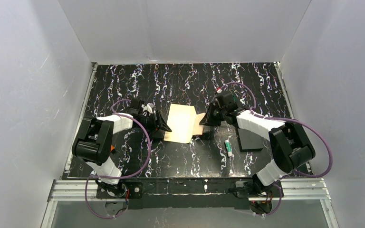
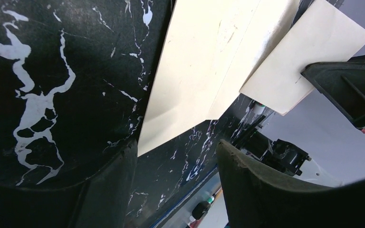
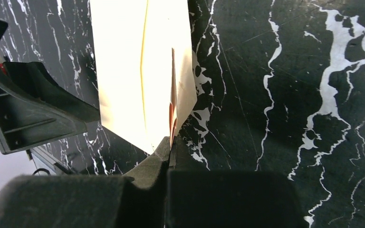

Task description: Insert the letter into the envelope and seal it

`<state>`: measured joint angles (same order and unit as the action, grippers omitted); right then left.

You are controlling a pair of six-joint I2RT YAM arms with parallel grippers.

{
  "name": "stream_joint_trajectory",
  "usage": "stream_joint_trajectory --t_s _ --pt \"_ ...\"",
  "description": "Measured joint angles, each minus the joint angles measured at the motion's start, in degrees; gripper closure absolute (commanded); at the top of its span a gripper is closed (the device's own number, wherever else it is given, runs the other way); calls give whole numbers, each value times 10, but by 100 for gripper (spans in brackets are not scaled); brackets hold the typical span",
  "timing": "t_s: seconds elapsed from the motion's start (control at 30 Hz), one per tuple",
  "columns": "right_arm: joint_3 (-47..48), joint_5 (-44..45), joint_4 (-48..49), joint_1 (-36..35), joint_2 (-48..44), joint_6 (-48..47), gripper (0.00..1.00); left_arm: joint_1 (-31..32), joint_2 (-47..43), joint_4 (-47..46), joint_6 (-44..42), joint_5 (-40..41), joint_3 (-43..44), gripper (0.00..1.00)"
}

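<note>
Judging by how the two papers lie, the insertion step is taken to be in hand and not yet finished. The letter (image 2: 304, 59) is pinched at its outer edge by the right gripper (image 3: 171, 147), whose fingers are seen clenched on the thin sheet in the right wrist view. The sheet's outer end appears to be lifted off the table (image 1: 123, 85), while its inner edge is in plain view above the right edge of the envelope (image 2: 195, 61), which lies flat at the middle of the table between the two arms. That edge is neither inside the pocket nor tucked beneath the pointed flap. The left gripper (image 2: 176, 147) is held low at the envelope's left edge with its jaws released and nothing between them; contact with the paper cannot be confirmed. Most of the letter is exposed on the right side, so little of the task is judged to be done. For the next move, the letter would need to be pushed leftward, kept shallow and in line with the opening, while the envelope is braced from the left so that it is not simply shoved across the slick surface. Only then could the sheet be let go and the flap be folded down and pressed.
</note>
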<state>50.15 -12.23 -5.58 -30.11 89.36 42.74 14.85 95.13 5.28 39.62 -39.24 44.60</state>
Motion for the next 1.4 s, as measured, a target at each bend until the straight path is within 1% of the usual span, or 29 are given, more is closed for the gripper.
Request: stream_joint_trajectory --t_s 0.17,0.3,0.4,0.57,0.7,1.1,1.13,1.2,1.3,1.33,1.4 --pt "0 -11 28 0 11 5 99 1 0 -1 0 2 -2 47" --pt "3 -15 76 -1 60 9 99 3 0 15 -13 12 3 51" --pt "6 -12 106 -2 102 13 99 3 1 50 -31 35 21 55" --pt "12 -8 146 -5 132 16 99 3 17 78 -48 53 53 56" --pt "21 -7 164 -17 146 8 99 3 35 90 -51 48 66 56" --pt "81 0 155 -77 190 -12 99 3 51 99 -56 40 84 56" --pt "84 0 155 -78 195 -12 96 3 52 99 -56 39 85 54" --pt "90 -3 154 -78 202 -11 82 3 53 100 -56 38 85 50" --pt "101 -1 139 -78 203 -8 58 3 53 105 -57 43 91 43" --pt "105 0 133 -78 201 -7 52 3 52 108 -59 46 94 41" --pt "112 7 116 -79 193 -12 45 5 46 116 -62 61 99 37"
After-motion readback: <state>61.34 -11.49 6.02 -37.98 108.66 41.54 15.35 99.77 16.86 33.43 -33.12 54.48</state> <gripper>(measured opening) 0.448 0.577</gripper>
